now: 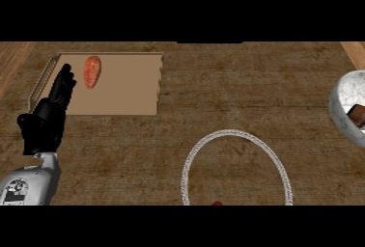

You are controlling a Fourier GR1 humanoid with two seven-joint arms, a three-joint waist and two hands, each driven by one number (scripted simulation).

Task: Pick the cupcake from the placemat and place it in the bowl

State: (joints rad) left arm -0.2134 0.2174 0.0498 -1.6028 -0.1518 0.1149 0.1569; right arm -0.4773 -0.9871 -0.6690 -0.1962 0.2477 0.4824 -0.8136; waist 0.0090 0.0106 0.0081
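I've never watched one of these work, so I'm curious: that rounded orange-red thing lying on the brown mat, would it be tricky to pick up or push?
The orange-red thing looks plump and rounded on the mat, so fingers would probably manage to grip it around its sides. Pushed from the side, it would likely roll. The left hand beside it is open.

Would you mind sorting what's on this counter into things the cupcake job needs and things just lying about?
Job:
- placemat
- bowl
- left hand, open beside the placemat

Lying about:
- orange-red item on the placemat
- ring on the counter
- brown block in the bowl

No clear cupcake shows.
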